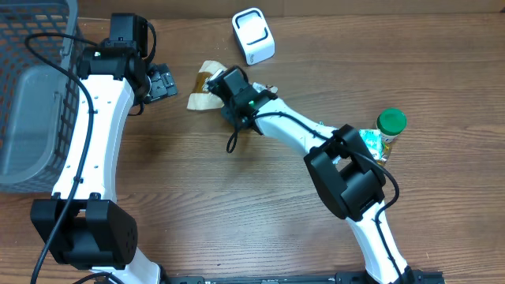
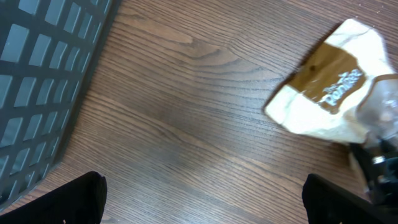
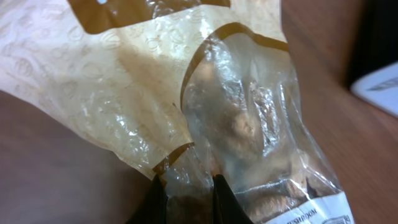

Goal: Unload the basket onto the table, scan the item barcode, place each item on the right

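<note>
Snack bag (image 1: 202,88) on surface (image 1: 237,197), upper centre, near white scanner (image 1: 253,35). Right hand (image 3: 189,200) closed, pinching the bag's clear end. Left hand (image 1: 162,82) wide open, empty, just left of bag.

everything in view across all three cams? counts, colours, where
snack bag: 1, cream and brown with a clear window, upper centre of the table
scanner: 1, white, top centre, beyond the bag
bottle: 1, green lid, right side, next to the right arm
basket: 1, grey mesh, far left
table: 1, brown wood, under it all
left hand: 1, black, open and empty, left of the bag
right hand: 1, black, shut on the bag's clear end
</note>
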